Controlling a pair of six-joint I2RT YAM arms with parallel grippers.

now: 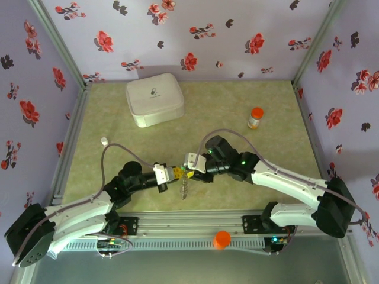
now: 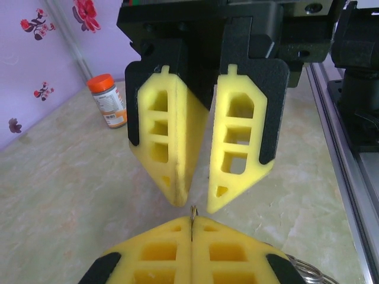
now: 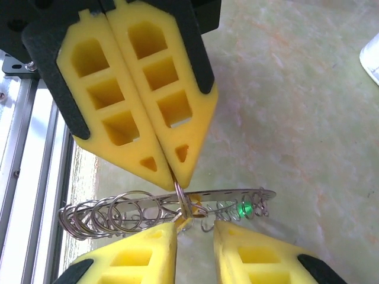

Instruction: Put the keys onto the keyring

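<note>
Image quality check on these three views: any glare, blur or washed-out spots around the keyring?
Top external: soft, even light, slightly hazy; the keyring reads as a thin, low-contrast smudge. Left wrist: foreground sharp, the orange-capped bottle slightly soft. Right wrist: the ring's wire loops are crisp, a green light blooms into a bright blob, and there is white glare on the table at left.

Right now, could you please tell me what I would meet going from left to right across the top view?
white cap → white box → keyring → orange disc on the front rail → bottle
</note>
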